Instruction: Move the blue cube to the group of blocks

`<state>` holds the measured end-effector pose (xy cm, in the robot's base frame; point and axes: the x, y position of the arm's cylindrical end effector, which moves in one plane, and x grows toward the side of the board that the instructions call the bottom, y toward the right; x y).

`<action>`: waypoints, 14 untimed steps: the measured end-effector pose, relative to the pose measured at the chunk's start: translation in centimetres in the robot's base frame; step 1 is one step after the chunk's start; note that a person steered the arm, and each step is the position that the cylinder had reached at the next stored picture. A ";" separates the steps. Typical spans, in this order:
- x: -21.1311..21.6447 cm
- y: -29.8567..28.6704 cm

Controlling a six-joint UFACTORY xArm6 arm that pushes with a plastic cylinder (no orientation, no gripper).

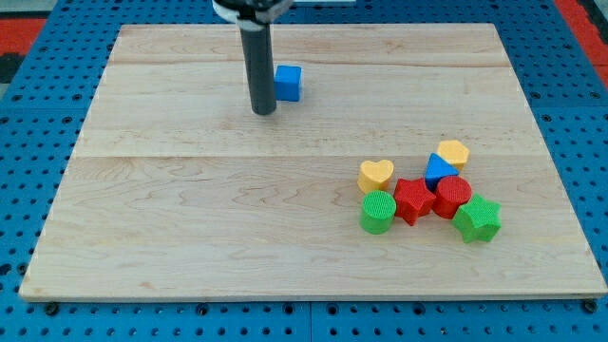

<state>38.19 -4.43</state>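
Light wooden board (pixel 190 218) sitting on a blue pegboard base (pixel 28 190), no labels or writing that I can read. No fingers on this rig, just my tip (pixel 263 111) planted just to the view's left of the blue cube (pixel 288 83), near the view's top. The group of blocks (pixel 427 195) is well apart, toward the view's lower right.

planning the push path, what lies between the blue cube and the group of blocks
Nothing: in the camera view only bare board separates the blue cube from the group, whose nearest block is the yellow heart. My tip sits at the cube's left, away from that stretch.
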 end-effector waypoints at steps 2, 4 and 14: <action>-6.2 -9.0; -2.5 1.5; 4.9 8.1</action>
<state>43.13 3.67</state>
